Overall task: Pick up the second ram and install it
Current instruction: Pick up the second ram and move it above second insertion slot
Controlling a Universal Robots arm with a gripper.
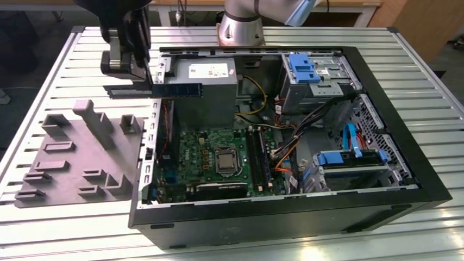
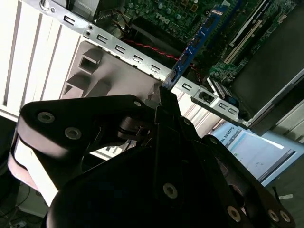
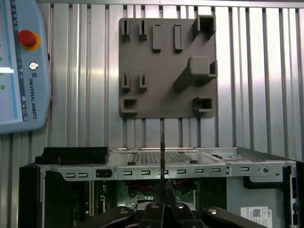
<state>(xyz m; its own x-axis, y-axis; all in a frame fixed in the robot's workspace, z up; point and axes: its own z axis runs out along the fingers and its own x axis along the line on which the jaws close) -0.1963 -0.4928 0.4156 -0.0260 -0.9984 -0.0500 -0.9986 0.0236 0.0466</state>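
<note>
NEARBY, exterior view: power supply box at 3 o'clock of memory stick; grey tray at 7 o'clock | GRIPPER: clamped on memory stick

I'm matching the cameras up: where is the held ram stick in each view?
Exterior view: second ram above the case's corner, the exterior view's upper left.
Second wrist view: blue strip reaching over the motherboard.
First wrist view: thin edge-on line crossing the case rim.
Shared landmark: grey fixture plate.

The tabletop is made of ribbed matt metal, the tray of dull grey plastic. The computer case is finished black outside, bare metal inside. The hand is coated matt black, the memory stick blue-green.
</note>
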